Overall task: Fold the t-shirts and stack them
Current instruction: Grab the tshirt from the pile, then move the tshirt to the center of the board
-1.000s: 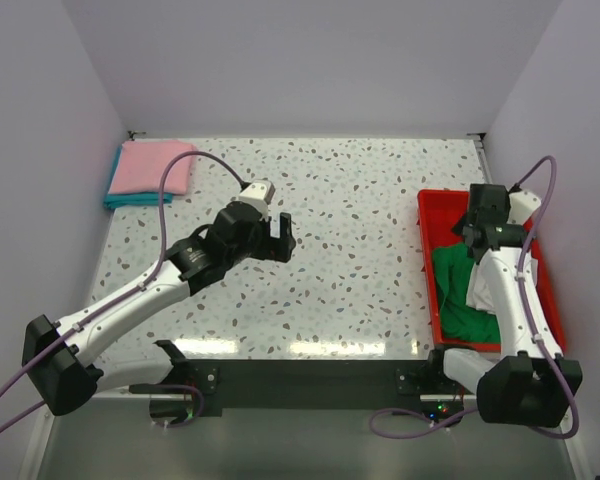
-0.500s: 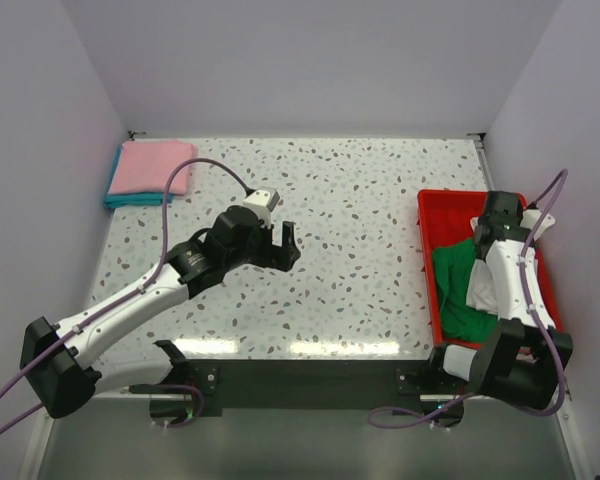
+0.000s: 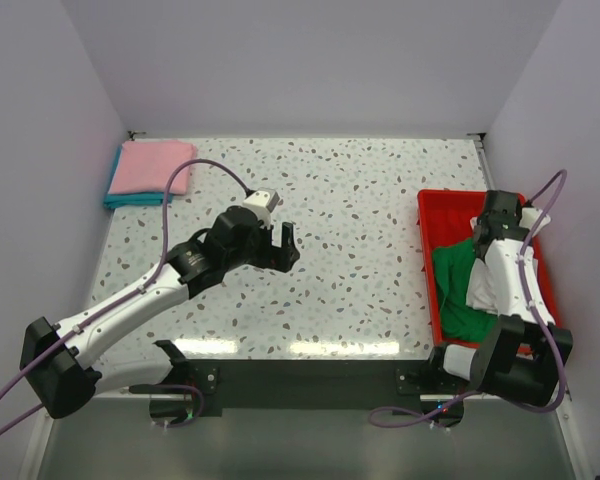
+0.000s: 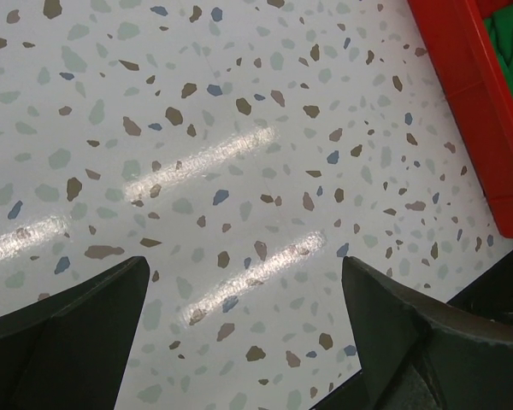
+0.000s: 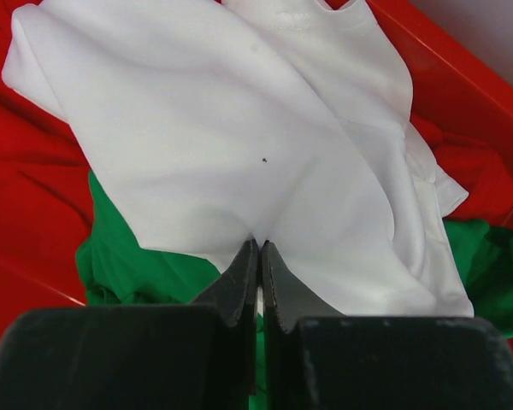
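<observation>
A crumpled white t-shirt [image 5: 239, 145] lies on a green t-shirt [image 5: 128, 265] inside the red tray [image 3: 435, 215] at the right. My right gripper [image 5: 259, 248] is shut on a pinched fold of the white t-shirt [image 3: 483, 285]; the green t-shirt [image 3: 458, 290] spreads to its left. At the far left corner a folded pink t-shirt [image 3: 152, 166] rests on a folded teal t-shirt [image 3: 120, 199]. Over the middle of the table my left gripper [image 3: 285, 243] hangs open, nothing between its fingers [image 4: 68, 333], only speckled tabletop below.
The tray's red wall [image 4: 470, 102] shows at the upper right of the left wrist view. White walls close in the table at the back and both sides. The table's dark front edge [image 3: 300, 375] runs between the arm bases.
The right gripper dropped into the tray and closed on the white t-shirt. The left arm barely moved over the table, still open.
</observation>
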Robot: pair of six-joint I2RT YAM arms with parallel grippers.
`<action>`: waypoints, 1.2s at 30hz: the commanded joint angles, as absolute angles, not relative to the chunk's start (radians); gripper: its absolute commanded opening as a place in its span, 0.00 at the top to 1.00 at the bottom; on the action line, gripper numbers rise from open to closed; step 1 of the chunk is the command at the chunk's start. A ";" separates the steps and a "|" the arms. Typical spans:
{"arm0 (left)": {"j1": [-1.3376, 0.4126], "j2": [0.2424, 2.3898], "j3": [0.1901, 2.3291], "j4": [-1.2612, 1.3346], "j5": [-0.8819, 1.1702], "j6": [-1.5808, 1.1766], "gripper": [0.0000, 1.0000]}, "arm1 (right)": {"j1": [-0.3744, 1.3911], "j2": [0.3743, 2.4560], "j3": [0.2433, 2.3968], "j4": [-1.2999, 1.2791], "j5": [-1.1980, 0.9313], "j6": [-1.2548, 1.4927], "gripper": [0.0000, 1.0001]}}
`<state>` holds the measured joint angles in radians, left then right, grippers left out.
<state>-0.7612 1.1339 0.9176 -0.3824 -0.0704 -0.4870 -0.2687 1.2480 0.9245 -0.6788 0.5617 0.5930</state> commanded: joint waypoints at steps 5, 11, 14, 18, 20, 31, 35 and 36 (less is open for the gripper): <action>-0.749 1.115 0.925 -0.359 -0.055 -0.479 0.00 | -0.271 1.158 1.090 -0.728 0.526 0.557 1.00; -0.739 1.089 0.945 -0.373 -0.095 -0.482 0.00 | -0.268 1.124 1.408 -0.788 0.266 0.502 1.00; -0.720 1.075 0.960 -0.385 -0.129 -0.492 0.00 | -0.230 1.141 1.618 -0.776 0.069 0.514 1.00; -0.661 1.054 0.969 -0.390 -0.147 -0.512 0.00 | 0.118 1.207 1.837 -0.753 0.127 0.512 1.00; -0.612 1.043 0.973 -0.387 -0.137 -0.523 0.00 | 0.231 1.282 1.969 -0.753 0.146 0.511 1.00; -0.542 1.000 0.983 -0.394 -0.259 -0.589 0.00 | 0.672 1.621 2.368 -0.759 0.184 0.463 1.00; -0.532 1.000 0.960 -0.397 -0.304 -0.615 0.00 | 0.539 1.586 2.042 -0.680 0.065 0.553 1.00; -0.529 1.002 0.953 -0.396 -0.310 -0.621 0.00 | 0.443 1.542 1.943 -0.628 0.010 0.581 1.00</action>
